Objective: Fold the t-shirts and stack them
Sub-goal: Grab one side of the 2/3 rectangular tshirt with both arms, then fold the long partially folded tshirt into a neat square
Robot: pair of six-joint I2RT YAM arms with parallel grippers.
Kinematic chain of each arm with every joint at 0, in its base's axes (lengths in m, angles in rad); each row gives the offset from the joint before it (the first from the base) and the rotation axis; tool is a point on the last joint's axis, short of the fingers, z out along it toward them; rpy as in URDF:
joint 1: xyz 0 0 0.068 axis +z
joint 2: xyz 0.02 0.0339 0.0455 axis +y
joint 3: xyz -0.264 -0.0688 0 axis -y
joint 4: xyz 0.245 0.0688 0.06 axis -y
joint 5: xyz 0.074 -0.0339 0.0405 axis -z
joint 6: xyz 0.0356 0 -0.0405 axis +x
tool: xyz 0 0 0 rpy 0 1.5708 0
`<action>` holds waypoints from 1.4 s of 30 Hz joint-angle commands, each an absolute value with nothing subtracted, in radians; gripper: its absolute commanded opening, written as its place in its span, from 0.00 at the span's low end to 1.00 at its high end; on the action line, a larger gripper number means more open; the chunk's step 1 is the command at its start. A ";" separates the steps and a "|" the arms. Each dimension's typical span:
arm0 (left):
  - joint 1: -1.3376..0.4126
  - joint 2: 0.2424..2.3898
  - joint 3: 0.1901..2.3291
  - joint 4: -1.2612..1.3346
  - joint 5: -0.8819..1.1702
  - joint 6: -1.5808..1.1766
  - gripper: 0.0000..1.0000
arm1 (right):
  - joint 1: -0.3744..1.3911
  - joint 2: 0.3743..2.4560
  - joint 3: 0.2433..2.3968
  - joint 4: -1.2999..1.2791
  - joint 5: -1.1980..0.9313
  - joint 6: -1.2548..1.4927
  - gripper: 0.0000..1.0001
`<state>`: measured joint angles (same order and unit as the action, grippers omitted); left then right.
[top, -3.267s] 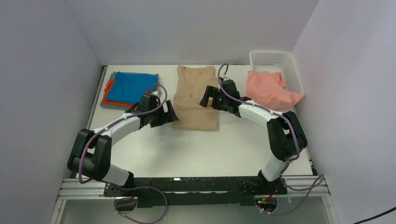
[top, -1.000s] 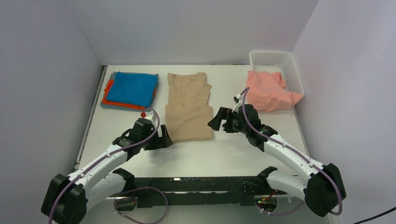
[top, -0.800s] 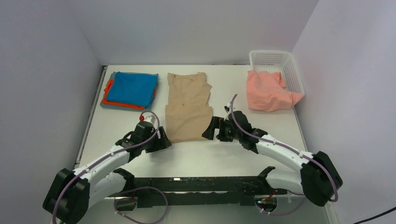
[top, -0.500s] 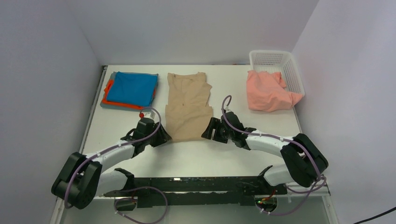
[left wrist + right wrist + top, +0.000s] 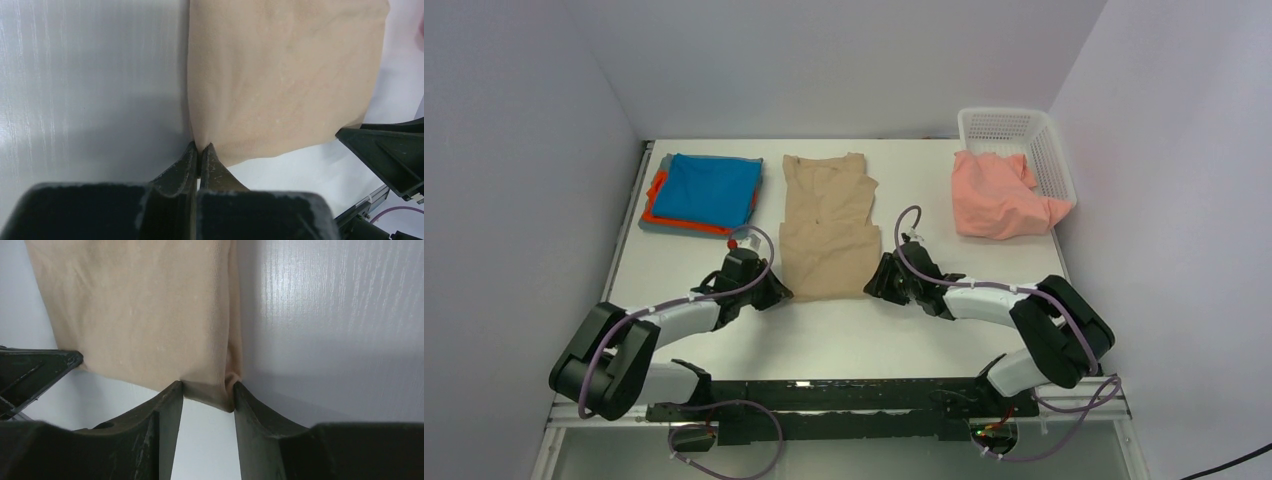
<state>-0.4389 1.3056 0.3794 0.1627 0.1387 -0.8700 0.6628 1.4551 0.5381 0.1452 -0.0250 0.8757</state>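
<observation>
The tan tee lies in the middle of the table, folded to a long strip with its hem toward the arms. The left gripper is clenched on the near left corner. The right gripper straddles the near right corner, jaws apart, cloth bunched between them but not pinched flat. Both corners, I'd guess, so the hem lifts evenly.

Five tees in all: the tan one, a far-left stack of blue, orange and grey, and a pink one spilling from the one basket.

Five t-shirts, perhaps; one basket
</observation>
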 commanded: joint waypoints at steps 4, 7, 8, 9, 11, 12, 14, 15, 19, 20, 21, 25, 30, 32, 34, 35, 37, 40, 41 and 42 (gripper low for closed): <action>-0.438 1.319 0.355 0.053 0.072 -0.851 0.00 | 0.665 1.513 0.528 0.139 0.071 0.868 0.43; -0.438 1.301 0.345 0.051 0.064 -0.852 0.00 | 0.666 1.529 0.524 0.139 0.077 0.874 0.38; -0.439 1.293 0.343 0.051 0.063 -0.849 0.00 | 0.666 1.530 0.520 0.146 0.070 0.874 0.33; -0.438 1.286 0.343 0.051 0.064 -0.848 0.00 | 0.665 1.530 0.518 0.151 0.063 0.874 0.25; -0.439 1.269 0.345 0.048 0.065 -0.838 0.00 | 0.665 1.520 0.517 0.152 0.028 0.859 0.02; -0.440 1.256 0.346 0.037 0.075 -0.835 0.00 | 0.666 1.510 0.522 0.140 0.010 0.848 0.00; -0.442 1.216 0.344 0.007 0.098 -0.822 0.00 | 0.669 1.471 0.528 0.106 -0.046 0.835 0.00; -0.444 1.184 0.342 -0.043 0.107 -0.820 0.00 | 0.670 1.447 0.529 0.067 -0.079 0.833 0.00; -0.479 0.948 0.330 -0.253 0.111 -0.826 0.00 | 0.671 1.294 0.521 -0.099 -0.253 0.849 0.00; -0.486 0.871 0.333 -0.321 0.110 -0.826 0.00 | 0.671 1.257 0.523 -0.150 -0.302 0.849 0.00; -0.492 0.791 0.340 -0.389 0.111 -0.819 0.00 | 0.670 1.220 0.530 -0.209 -0.357 0.838 0.00; -0.498 0.509 0.395 -0.638 0.139 -0.786 0.00 | 0.669 1.101 0.611 -0.469 -0.528 0.750 0.00; -0.500 0.323 0.468 -0.768 0.268 -0.772 0.00 | 0.670 1.015 0.746 -0.718 -0.670 0.652 0.00; -0.500 0.290 0.501 -0.778 0.314 -0.752 0.00 | 0.670 0.977 0.779 -0.760 -0.723 0.637 0.00; -0.499 0.276 0.544 -0.787 0.341 -0.734 0.00 | 0.670 0.940 0.792 -0.763 -0.780 0.645 0.00; -0.500 0.275 0.567 -0.788 0.341 -0.727 0.00 | 0.670 0.924 0.798 -0.760 -0.797 0.651 0.00; -0.499 0.283 0.595 -0.772 0.340 -0.713 0.00 | 0.670 0.900 0.804 -0.743 -0.795 0.659 0.00; -0.500 0.317 0.601 -0.697 0.340 -0.710 0.00 | 0.663 0.899 0.825 -0.726 -0.756 0.645 0.00; -0.500 0.331 0.592 -0.653 0.341 -0.716 0.00 | 0.658 0.906 0.839 -0.725 -0.733 0.641 0.00; -0.499 0.348 0.580 -0.608 0.347 -0.720 0.00 | 0.649 0.914 0.852 -0.722 -0.714 0.629 0.00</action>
<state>-0.5037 0.2935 0.5777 -0.7227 0.3542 -0.7486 0.6685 0.9119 0.7841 -0.6731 -0.7254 0.6678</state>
